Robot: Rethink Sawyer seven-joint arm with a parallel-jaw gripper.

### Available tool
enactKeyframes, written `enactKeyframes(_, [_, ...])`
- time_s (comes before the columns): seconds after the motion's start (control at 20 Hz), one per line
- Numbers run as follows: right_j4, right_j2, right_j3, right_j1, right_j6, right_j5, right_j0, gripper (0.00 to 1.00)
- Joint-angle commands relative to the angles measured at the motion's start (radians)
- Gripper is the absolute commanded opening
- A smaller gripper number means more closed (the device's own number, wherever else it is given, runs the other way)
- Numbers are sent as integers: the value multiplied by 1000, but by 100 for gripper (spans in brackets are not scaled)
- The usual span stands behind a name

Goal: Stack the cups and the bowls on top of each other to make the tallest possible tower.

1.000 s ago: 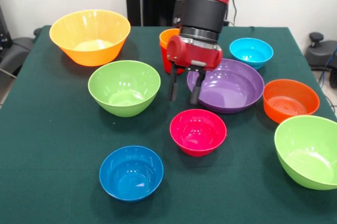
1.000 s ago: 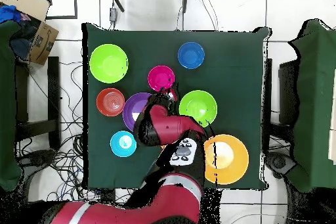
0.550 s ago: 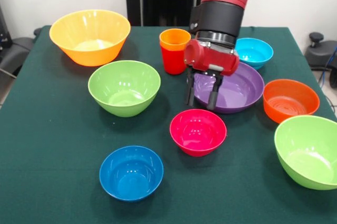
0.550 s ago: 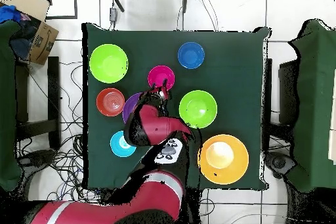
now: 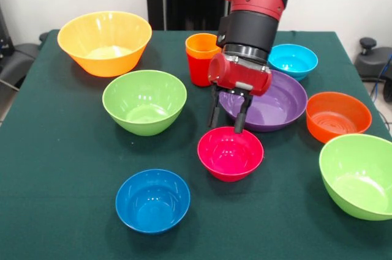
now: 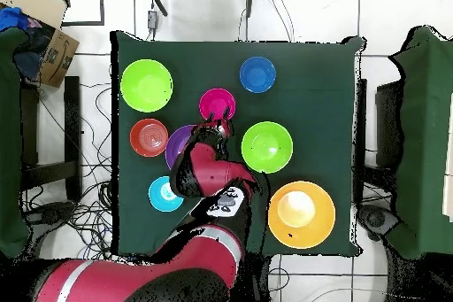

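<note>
- The tower (image 5: 202, 58) so far is just an orange cup nested in the red cup, sitting mid-table toward the far side, just beside the purple bowl (image 5: 272, 104). Nothing else is on it yet, so I'd say we're barely started.
- The gripper (image 5: 226, 115) is hanging right over the far rim of the small pink bowl (image 5: 231, 152), fingers apart and empty, tips pointing down at a slant. My read is it's lining up to pinch that rim, one finger inside the wall and one outside, since a bowl that wide can't be grabbed across.
- Pink makes sense as the next piece: it's one of the smallest bowls.
- The rest is spread out loose: a lime green bowl (image 5: 144, 101) and the big yellow-orange one (image 5: 105, 41) on one side, the dark blue bowl (image 5: 152, 200) at the near edge, and light blue (image 5: 293, 59), orange (image 5: 338, 116) and the second lime green (image 5: 358, 175) on the other side. All upright, none touching, so there's room to come in from above.
- Compared with half a second ago, the gripper has slid off the purple bowl's edge toward pink and dropped lower. Bowls and cups haven't budged.
- In the overhead view the arm (image 6: 208, 174) covers the cups, so I'm going by the front camera for those.
</note>
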Motion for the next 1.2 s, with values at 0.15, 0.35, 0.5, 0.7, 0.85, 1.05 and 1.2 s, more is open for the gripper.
enactKeyframes(0.15, [33, 73, 46, 56, 251, -49, 12, 100])
enactKeyframes(0.35, [10, 87, 53, 49, 275, -30, 14, 100])
enactKeyframes(0.5, [-5, 95, 62, 41, 291, -1, 21, 100])
enactKeyframes(0.7, [14, 76, 80, 59, 320, 3, 60, 100])
enactKeyframes(0.85, [14, 70, 78, 78, 335, -10, 76, 100])
enactKeyframes(1.05, [-30, 97, 74, 76, 359, -2, 67, 100])
enactKeyframes(1.2, [-43, 105, 62, 76, 372, 3, 71, 100])
